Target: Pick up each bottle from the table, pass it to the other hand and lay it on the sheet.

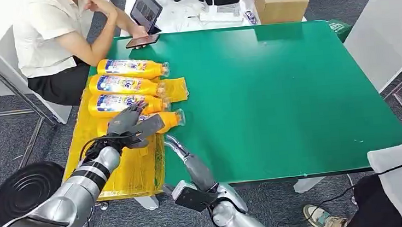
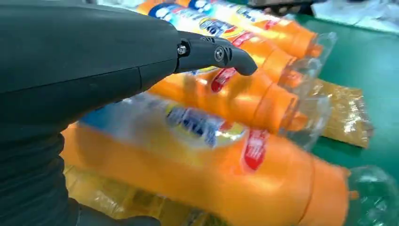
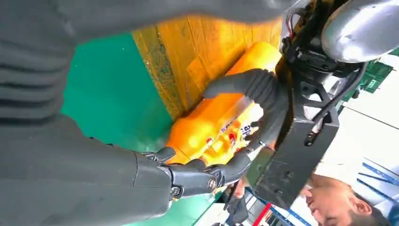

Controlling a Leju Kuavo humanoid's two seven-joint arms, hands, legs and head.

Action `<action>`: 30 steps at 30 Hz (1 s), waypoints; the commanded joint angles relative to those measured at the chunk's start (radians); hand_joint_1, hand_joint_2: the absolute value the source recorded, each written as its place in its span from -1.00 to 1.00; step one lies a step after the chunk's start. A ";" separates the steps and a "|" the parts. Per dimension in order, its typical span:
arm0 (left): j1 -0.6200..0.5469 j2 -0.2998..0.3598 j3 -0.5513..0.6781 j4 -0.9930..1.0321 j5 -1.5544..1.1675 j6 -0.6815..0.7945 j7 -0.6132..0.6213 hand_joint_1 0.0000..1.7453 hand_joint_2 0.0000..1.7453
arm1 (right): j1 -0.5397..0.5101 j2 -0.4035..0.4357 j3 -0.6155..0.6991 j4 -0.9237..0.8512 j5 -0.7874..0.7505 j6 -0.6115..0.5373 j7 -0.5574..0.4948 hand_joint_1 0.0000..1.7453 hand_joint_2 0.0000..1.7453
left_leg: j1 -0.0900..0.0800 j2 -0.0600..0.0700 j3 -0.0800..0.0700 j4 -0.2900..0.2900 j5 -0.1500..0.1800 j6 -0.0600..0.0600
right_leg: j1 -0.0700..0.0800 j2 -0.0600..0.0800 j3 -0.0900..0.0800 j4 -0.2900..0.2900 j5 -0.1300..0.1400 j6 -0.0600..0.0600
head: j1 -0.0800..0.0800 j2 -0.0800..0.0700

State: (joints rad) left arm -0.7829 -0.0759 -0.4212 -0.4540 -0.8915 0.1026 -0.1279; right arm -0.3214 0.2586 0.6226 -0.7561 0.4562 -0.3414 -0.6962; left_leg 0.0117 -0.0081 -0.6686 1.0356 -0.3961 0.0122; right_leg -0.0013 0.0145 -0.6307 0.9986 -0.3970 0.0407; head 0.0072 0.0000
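Bottles: four orange ones lie side by side on the yellow sheet (image 1: 132,169) at the green counter (image 1: 274,96) edge. Left hand (image 1: 129,126) is open over the nearest bottle (image 1: 169,118). Right hand (image 1: 183,153) reaches in over the counter edge, grip unclear.

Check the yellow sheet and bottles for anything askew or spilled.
Nothing spilled. Four bottles lie side by side on the sheet, necks toward the green table. The left hand is open over the nearest bottle.
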 commanded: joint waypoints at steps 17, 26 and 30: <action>0.530 0.067 0.121 -0.837 0.673 -0.104 -0.245 -1.00 1.00 | 0.163 -0.102 -0.066 -0.410 -0.373 0.079 -0.002 -1.00 1.00 | -0.002 0.003 0.007 -0.002 -0.004 0.000 | -0.001 0.001 0.006 -0.001 -0.004 0.000 | 0.000 0.000; 0.693 0.021 0.125 -0.883 0.952 -0.173 -0.224 -1.00 1.00 | 0.316 -0.116 -0.135 -0.794 -0.404 0.010 -0.002 -1.00 1.00 | -0.002 -0.001 0.004 0.000 -0.006 -0.001 | -0.001 -0.002 0.003 0.000 -0.006 0.000 | 0.000 0.000; 0.739 0.019 0.055 -0.944 0.968 -0.140 -0.220 -1.00 1.00 | 0.345 -0.112 -0.149 -0.872 -0.386 -0.180 -0.002 -1.00 1.00 | -0.001 -0.001 0.000 0.000 -0.005 -0.002 | -0.001 -0.001 0.000 0.000 -0.005 0.000 | 0.000 0.000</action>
State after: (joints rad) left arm -0.1543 -0.0317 -0.3181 -1.2910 0.0470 -0.0618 -0.3612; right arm -0.0679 0.1781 0.5394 -1.3297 0.0599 -0.3335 -0.7015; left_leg 0.0114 -0.0085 -0.6691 1.0355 -0.4003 0.0104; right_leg -0.0018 0.0144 -0.6319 0.9980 -0.4005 0.0407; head 0.0069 0.0000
